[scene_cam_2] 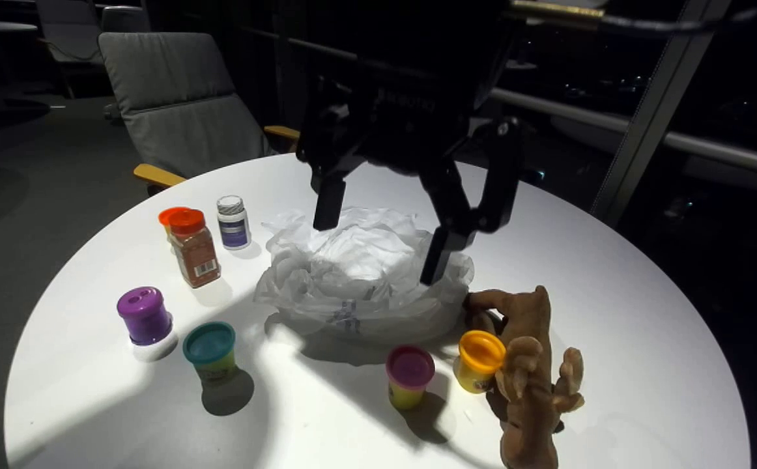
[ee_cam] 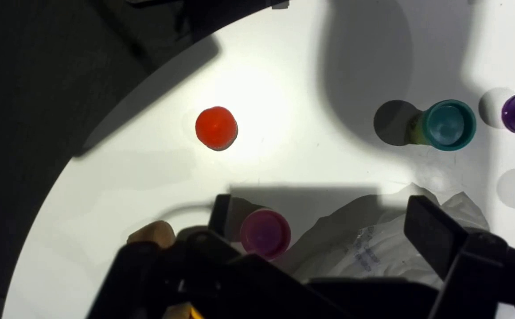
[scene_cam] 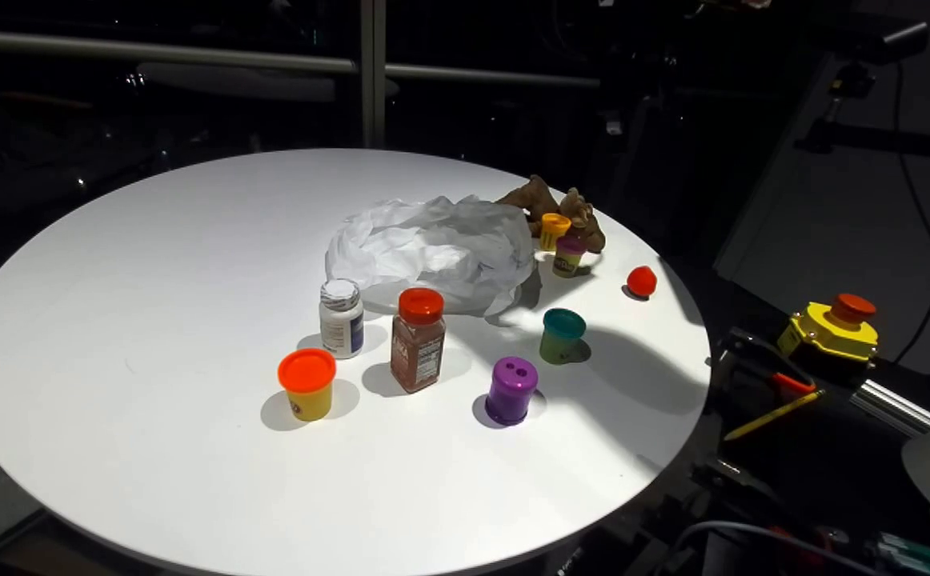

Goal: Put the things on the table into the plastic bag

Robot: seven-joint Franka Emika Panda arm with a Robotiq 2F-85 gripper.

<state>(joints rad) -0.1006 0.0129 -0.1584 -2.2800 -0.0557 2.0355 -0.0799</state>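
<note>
The crumpled white plastic bag [scene_cam: 433,260] lies open on the round table. My gripper [scene_cam_2: 382,238] is open and empty above it, fingers wide apart; the wrist view also shows them [ee_cam: 319,217]. Around the bag stand a white bottle [scene_cam: 342,324], a red-lidded spice jar [scene_cam: 417,352], a red-lidded tub [scene_cam: 309,392], a purple pot [scene_cam: 511,392] and a teal-lidded tub [scene_cam: 563,336]. A magenta-lidded tub [scene_cam_2: 408,378], an orange-lidded tub [scene_cam_2: 479,361] and a brown plush animal [scene_cam_2: 528,319] are close together beside the bag. A small red object [ee_cam: 216,127] lies near the table edge.
The round white table [scene_cam: 153,264] has an open edge all round. A grey chair [scene_cam_2: 176,104] stands beyond it. A yellow box with a red button [scene_cam: 833,328] and a pencil [scene_cam: 773,416] are off the table at the side.
</note>
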